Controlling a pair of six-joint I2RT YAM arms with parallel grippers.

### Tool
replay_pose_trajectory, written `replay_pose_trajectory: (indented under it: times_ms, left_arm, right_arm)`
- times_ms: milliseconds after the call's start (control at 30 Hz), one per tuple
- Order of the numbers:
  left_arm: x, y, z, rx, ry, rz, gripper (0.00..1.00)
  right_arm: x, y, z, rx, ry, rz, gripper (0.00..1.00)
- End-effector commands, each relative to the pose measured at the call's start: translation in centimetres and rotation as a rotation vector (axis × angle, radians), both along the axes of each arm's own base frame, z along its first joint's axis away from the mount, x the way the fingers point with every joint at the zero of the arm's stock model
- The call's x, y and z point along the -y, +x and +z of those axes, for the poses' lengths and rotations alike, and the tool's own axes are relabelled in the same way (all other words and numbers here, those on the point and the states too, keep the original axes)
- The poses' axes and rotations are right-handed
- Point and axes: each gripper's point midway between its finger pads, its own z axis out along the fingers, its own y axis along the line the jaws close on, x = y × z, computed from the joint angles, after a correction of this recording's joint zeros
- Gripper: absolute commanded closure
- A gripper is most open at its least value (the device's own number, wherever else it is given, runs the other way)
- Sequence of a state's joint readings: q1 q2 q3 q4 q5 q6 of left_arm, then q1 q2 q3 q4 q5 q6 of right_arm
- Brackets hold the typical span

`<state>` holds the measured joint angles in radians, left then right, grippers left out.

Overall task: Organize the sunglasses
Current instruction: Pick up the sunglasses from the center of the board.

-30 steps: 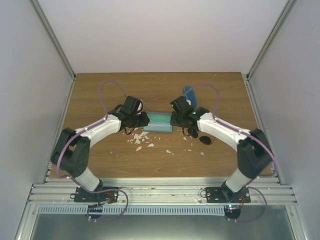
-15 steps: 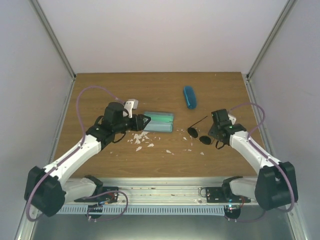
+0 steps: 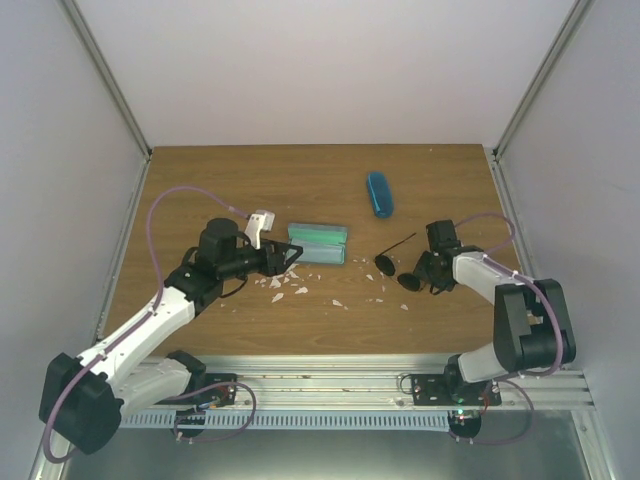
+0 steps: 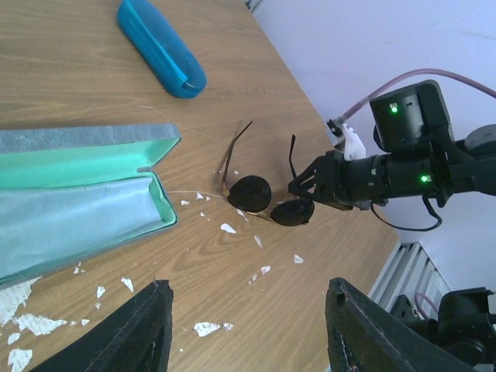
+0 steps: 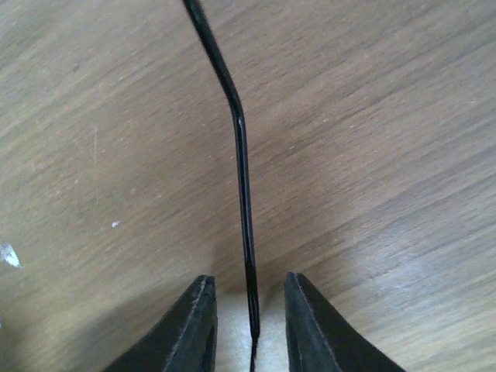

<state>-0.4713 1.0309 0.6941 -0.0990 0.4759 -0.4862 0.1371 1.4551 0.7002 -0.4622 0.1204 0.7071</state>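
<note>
**Desk:** Start with the count.

**Photographer:** One pair of sunglasses point(image 3: 398, 271), with round black lenses and thin black arms unfolded. It lies on the wooden worktop point(image 3: 200, 180), right of centre, between the open case and the right arm.

**Desk:** And the right pincer?

**Photographer:** The right pincer point(image 5: 248, 280) sits low at the pair's right side. Its two fingers are slightly apart and straddle one thin arm of the glasses. The wrist view shows a gap on each side, so it is not pinching.

**Desk:** The left?

**Photographer:** The left pincer point(image 4: 248, 285) is partly open with nothing between its fingers, just beside the open case's left end.

**Desk:** Cases?

**Photographer:** Two. One rectangular case point(image 3: 318, 243), grey-blue outside and mint-green inside, lies open near the middle. One bright blue oval case point(image 3: 379, 194), closed, lies farther back, well apart from the glasses.

**Desk:** Anything else?

**Photographer:** Two arms in all. White flakes point(image 3: 280, 283) are scattered on the wood in front of the open case, too small to count.
</note>
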Motion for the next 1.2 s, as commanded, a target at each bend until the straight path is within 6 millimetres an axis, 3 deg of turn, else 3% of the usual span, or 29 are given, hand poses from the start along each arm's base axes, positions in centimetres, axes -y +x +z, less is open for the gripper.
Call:
replay_pose_trajectory:
  times_ms: [0, 133, 267, 433, 600, 800, 1033, 1167]
  left_arm:
    - [0.2, -0.4, 1.6, 0.053, -0.062, -0.01, 0.45]
    - [0.2, -0.6, 1.8, 0.037, -0.087, -0.004, 0.45]
    - [0.2, -0.6, 1.9, 0.031, -0.096, -0.004, 0.45]
    - [0.5, -0.8, 3.0, 0.042, -0.118, -0.024, 0.44]
    - [1.4, -1.8, 5.9, 0.112, -0.206, -0.101, 0.36]
    - [2.1, -3.1, 9.3, 0.22, -0.294, -0.165, 0.32]
    - [4.3, -6.2, 14.5, 0.389, -0.377, -0.295, 0.29]
    - [5.5, -7.8, 15.7, 0.445, -0.404, -0.353, 0.29]
  right_arm:
    - [0.0, 0.3, -0.9, 0.0, 0.02, 0.0, 0.79]
    - [-0.1, 0.2, -1.2, -0.007, 0.03, 0.002, 0.84]
    - [-0.8, 0.1, -1.3, 0.002, 0.065, 0.017, 0.99]
    - [-2.2, 0.9, 0.9, 0.066, 0.138, 0.067, 0.99]
    - [-5.2, 1.8, 6.7, 0.217, 0.291, 0.167, 1.0]
    - [-9.5, 1.3, 14.4, 0.374, 0.526, 0.305, 0.99]
    - [-15.2, -1.6, 25.2, 0.554, 0.761, 0.472, 1.0]
    - [-17.3, -3.2, 29.3, 0.625, 0.852, 0.564, 1.0]
